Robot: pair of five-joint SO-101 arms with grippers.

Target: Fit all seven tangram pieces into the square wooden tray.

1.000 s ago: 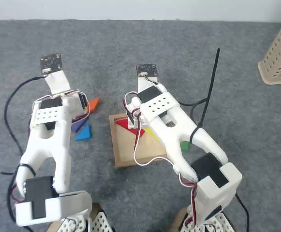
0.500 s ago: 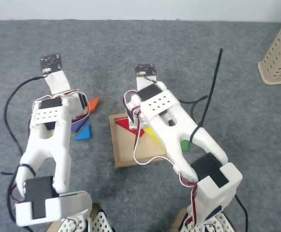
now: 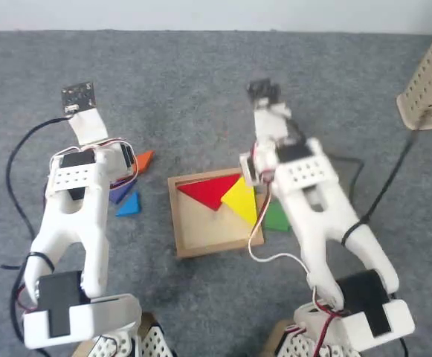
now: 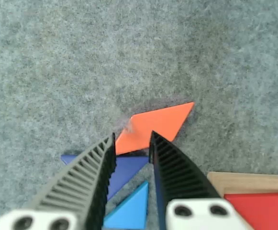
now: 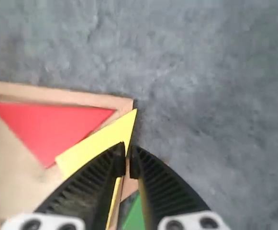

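- The table (image 3: pixel 201 89) has a grey, felt-like cover with a rough nap.
- The tray (image 3: pixel 177 217) is a shallow square of pale wood with a raised rim, and it lies in the middle of the table.
- A flat red triangle (image 3: pixel 208 191) sits inside the tray, with its long side against the far wall.
- A flat yellow triangle (image 3: pixel 242 201) lies to the right of the red one. Its far tip rests over the rim at the far right corner of the tray.
- A green piece (image 3: pixel 278 218) lies on the table just beside the right wall of the tray, partly under the right arm (image 3: pixel 316 208).
- Left of the tray are three smooth pieces: an orange parallelogram (image 4: pixel 155 125) farthest, a dark blue piece (image 4: pixel 125 170) touching its near side, and a light blue triangle (image 4: pixel 129 213) nearest.
- The white left arm (image 3: pixel 74 216) stretches away from the near edge. The left hand (image 4: pixel 132 135) points down over these pieces with its ribbed black fingers apart, and it holds nothing.
- The right arm stretches along the right side of the tray. The right hand (image 5: pixel 127 146) points down at the long edge of the yellow triangle with its fingers drawn together to a thin slit. I cannot tell if they touch the piece.
- A beige latticed basket (image 3: pixel 431 82) stands at the far right.
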